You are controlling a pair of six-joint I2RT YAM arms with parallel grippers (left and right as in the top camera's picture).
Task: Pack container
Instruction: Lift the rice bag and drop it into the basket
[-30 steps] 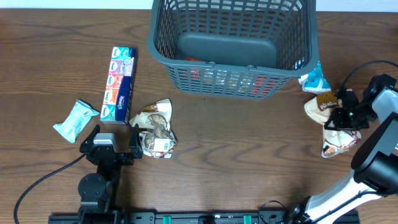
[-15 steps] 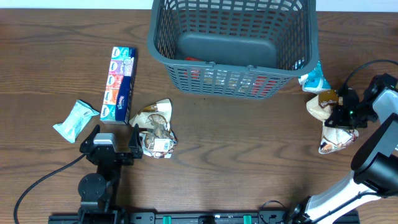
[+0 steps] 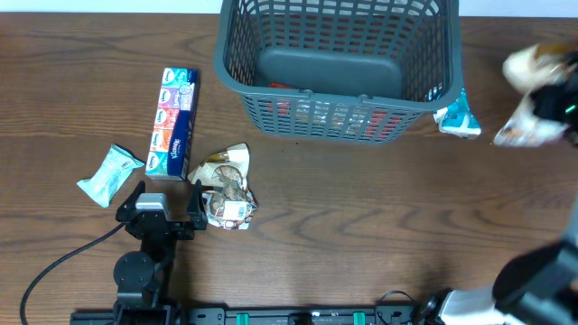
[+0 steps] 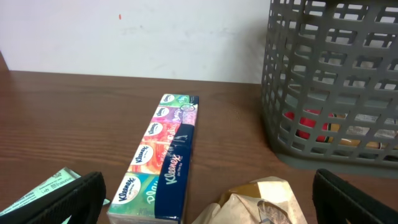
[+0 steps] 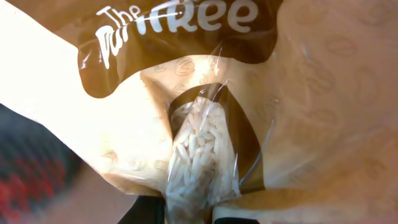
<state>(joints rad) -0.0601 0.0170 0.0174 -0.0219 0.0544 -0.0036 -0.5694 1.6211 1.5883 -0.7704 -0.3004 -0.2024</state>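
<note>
At table's far centre: container [image 3: 237, 72] upright, red items visible through lattice | right of it: right gripper [image 3: 549, 104] blurred, clamped on tan rice packet [image 5: 199, 155] | near left: left gripper [image 3: 166, 194] fingers apart, empty

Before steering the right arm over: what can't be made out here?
- Right gripper and its tan packet: motion-blurred in overhead, at the right edge.
- Its grip: right wrist view, the packet fills the frame.
- Container contents: left wrist view, red and pale shapes behind the lattice, unidentifiable.
</note>
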